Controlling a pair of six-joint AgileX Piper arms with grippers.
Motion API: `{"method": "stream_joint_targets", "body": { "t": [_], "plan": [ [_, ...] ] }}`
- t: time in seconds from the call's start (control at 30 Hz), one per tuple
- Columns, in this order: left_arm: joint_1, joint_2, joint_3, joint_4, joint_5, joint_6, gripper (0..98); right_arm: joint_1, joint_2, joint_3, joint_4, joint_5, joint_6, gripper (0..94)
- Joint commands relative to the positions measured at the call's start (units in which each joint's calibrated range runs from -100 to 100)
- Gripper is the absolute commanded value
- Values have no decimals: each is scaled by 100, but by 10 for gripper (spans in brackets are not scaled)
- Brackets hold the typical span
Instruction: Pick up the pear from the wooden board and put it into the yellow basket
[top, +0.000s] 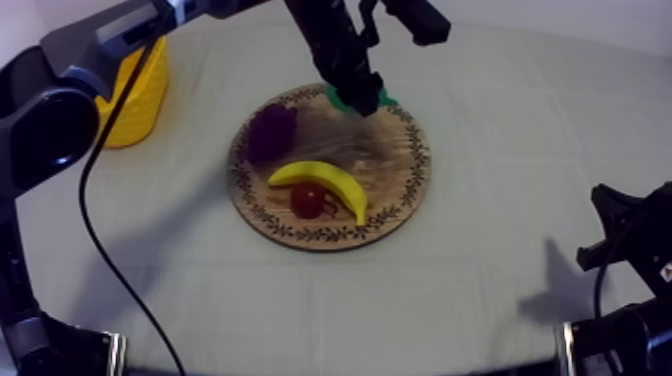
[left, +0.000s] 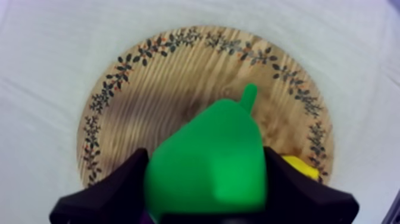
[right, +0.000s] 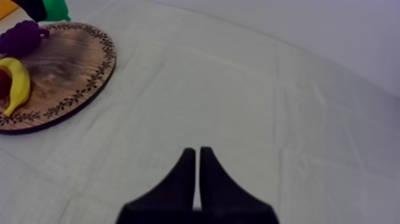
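Observation:
The green pear (left: 214, 161) sits between the black fingers of my left gripper (left: 205, 165), which is shut on it over the far part of the round wooden board (left: 166, 89). From above, my left gripper (top: 358, 85) reaches in from the upper left, and the pear (top: 383, 98) peeks out at the board's (top: 400, 190) far rim. The pear no longer touches the wood. The yellow basket (top: 140, 90) stands at the left side of the table. My right gripper (right: 197, 152) is shut on nothing, low over the cloth at the right (top: 612, 225).
On the board lie purple grapes (top: 272, 130), a banana (top: 325, 180) and a small red fruit (top: 307, 200). The right wrist view shows the board (right: 65, 65) with the grapes (right: 21, 39) and the banana (right: 18, 83). Bare cloth lies between the board and the basket.

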Motion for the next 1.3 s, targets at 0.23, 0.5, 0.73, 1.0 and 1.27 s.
{"method": "stream_joint_targets", "body": {
  "t": [0.23, 0.5, 0.73, 1.0, 1.27],
  "plan": [
    [-41, -1666, 956, -81, -5, 62, 569, -3, -2, 0, -1, 1, 2, 4],
    [-410, -2152, 1552, -165, -71, 18, 577, -3, -2, 0, -1, 1, 2, 4],
    [-1043, -2234, 1725, -244, -94, -62, 571, -3, -2, 0, -1, 1, 2, 4],
    [-1902, -2216, 1884, -311, -109, -209, 572, -3, -2, 0, -1, 1, 2, 4],
    [-2698, -2290, 1946, -354, -110, -344, 569, -3, -2, 0, -1, 1, 2, 4]
  ]
}}
